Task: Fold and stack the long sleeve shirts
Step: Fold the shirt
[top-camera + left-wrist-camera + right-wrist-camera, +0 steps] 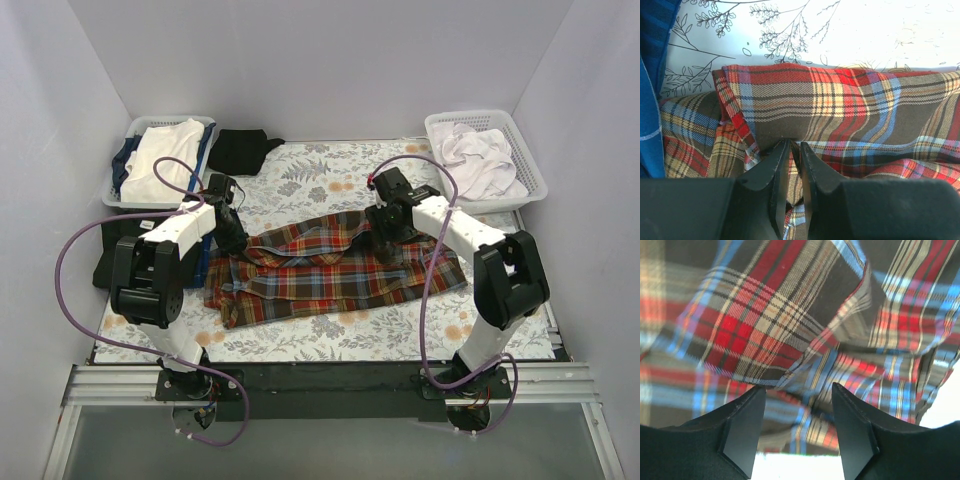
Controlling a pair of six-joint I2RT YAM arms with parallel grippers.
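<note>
The red-orange plaid shirt (330, 268) lies crumpled across the middle of the table. The black shirt (243, 150) lies bunched at the back, left of centre. My left gripper (236, 241) is at the plaid shirt's left edge. In the left wrist view its jaws (794, 146) are part open around a fold of the plaid cloth (840, 100). My right gripper (386, 240) is over the shirt's upper right part. In the right wrist view it (799, 390) is open, with plaid cloth (765, 315) just beyond the fingertips and nothing held between them.
A grey basket (128, 140) with white and blue garments stands at the back left. A white basket (530, 160) with white cloth stands at the back right. The floral tablecloth (330, 170) covers the table. Blue cloth (650, 100) shows at the left of the left wrist view.
</note>
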